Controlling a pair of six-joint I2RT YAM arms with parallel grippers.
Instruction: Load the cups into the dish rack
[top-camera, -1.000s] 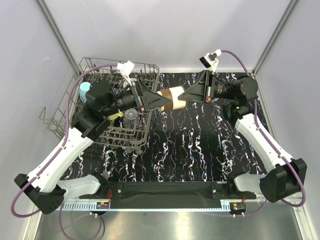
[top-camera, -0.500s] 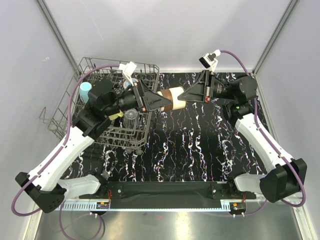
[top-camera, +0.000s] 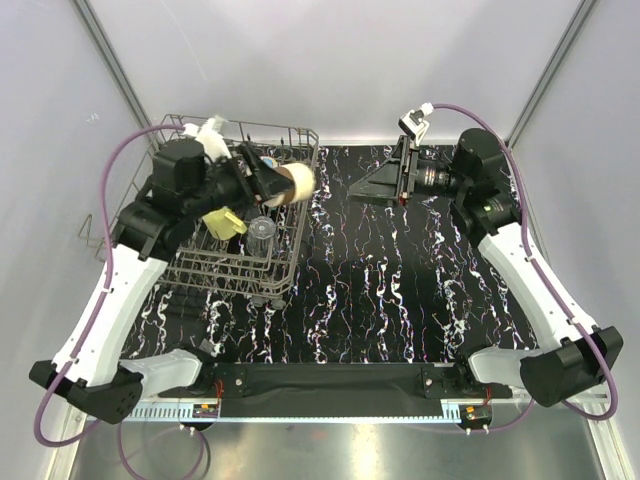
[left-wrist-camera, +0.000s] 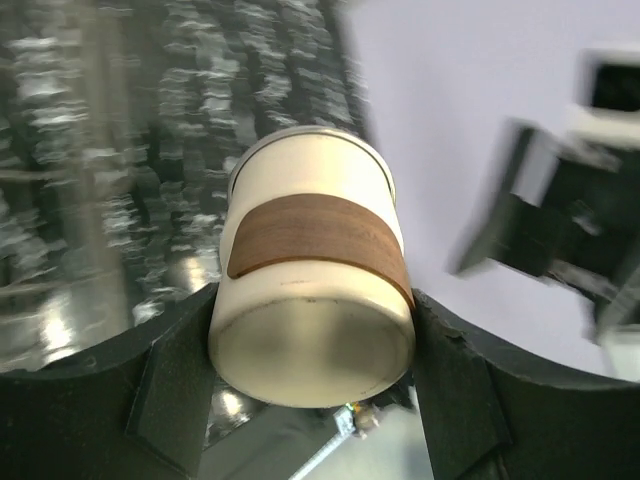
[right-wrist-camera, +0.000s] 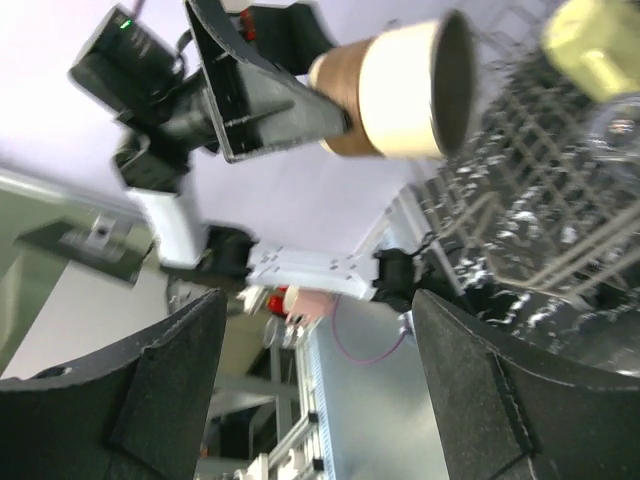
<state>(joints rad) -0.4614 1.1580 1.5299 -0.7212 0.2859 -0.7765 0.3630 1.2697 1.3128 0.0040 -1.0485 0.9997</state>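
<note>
A cream cup with a brown band (top-camera: 297, 181) lies sideways in the air over the right part of the wire dish rack (top-camera: 215, 262). My left gripper (top-camera: 278, 186) is shut on it, a finger pressed on each side near its base (left-wrist-camera: 312, 300). The right wrist view shows that cup (right-wrist-camera: 400, 88) with its mouth away from my left gripper. My right gripper (top-camera: 372, 185) hangs open and empty above the mat, well right of the cup, with only the room showing between its fingers (right-wrist-camera: 165, 395). A clear glass tumbler (top-camera: 262, 236) stands in the rack.
A pale yellow object (top-camera: 226, 222) sits in the rack beside the tumbler. The black marbled mat (top-camera: 400, 290) covers the table right of the rack. The enclosure's walls stand close on both sides and behind.
The right gripper opened and let go of the cup. The left arm swung left, carrying the cup from mid-table to above the rack.
</note>
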